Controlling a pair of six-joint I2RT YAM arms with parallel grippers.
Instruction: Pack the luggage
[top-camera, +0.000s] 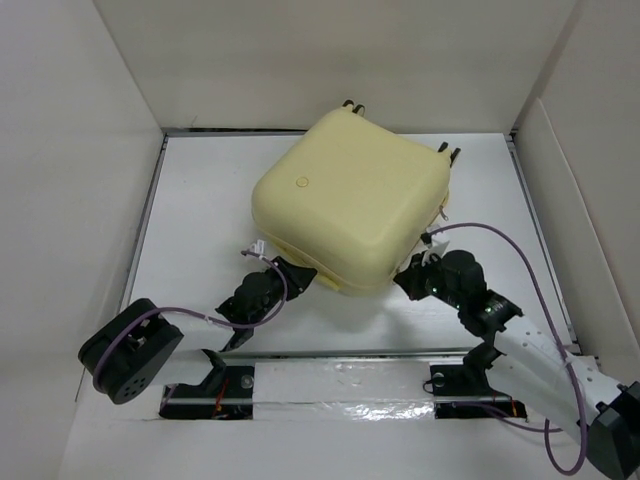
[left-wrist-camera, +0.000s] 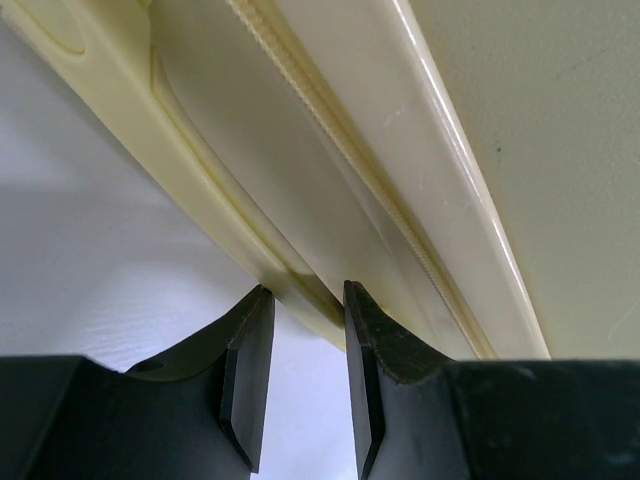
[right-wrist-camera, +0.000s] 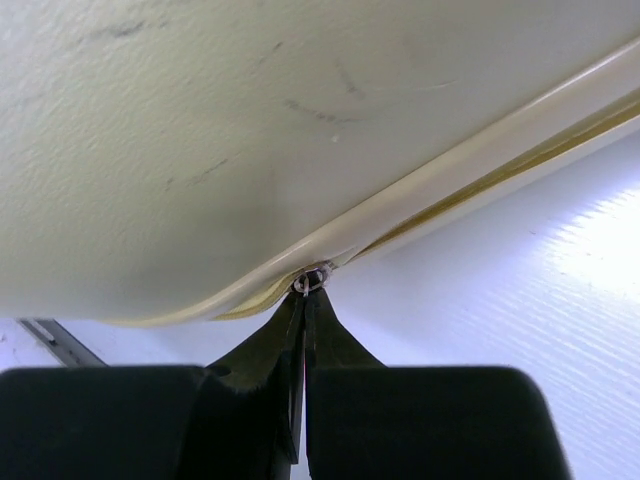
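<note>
The luggage (top-camera: 350, 200) is a pale yellow hard-shell suitcase lying shut and flat in the middle of the table, its round emblem (top-camera: 297, 182) facing up. My left gripper (top-camera: 300, 275) is at its near-left edge. In the left wrist view the jaws (left-wrist-camera: 305, 290) stand a little apart, their tips holding the yellow carry handle, with the zipper line (left-wrist-camera: 330, 130) running above. My right gripper (top-camera: 408, 275) is at the near-right corner. In the right wrist view it (right-wrist-camera: 308, 295) is shut on a small metal zipper pull (right-wrist-camera: 313, 280) in the seam of the luggage (right-wrist-camera: 200, 120).
White walls (top-camera: 90, 150) box in the table on three sides. A metal rail (top-camera: 340, 365) runs along the near edge between the arm bases. The suitcase wheels (top-camera: 450, 152) point toward the back wall. A purple cable (top-camera: 520, 250) loops off the right arm.
</note>
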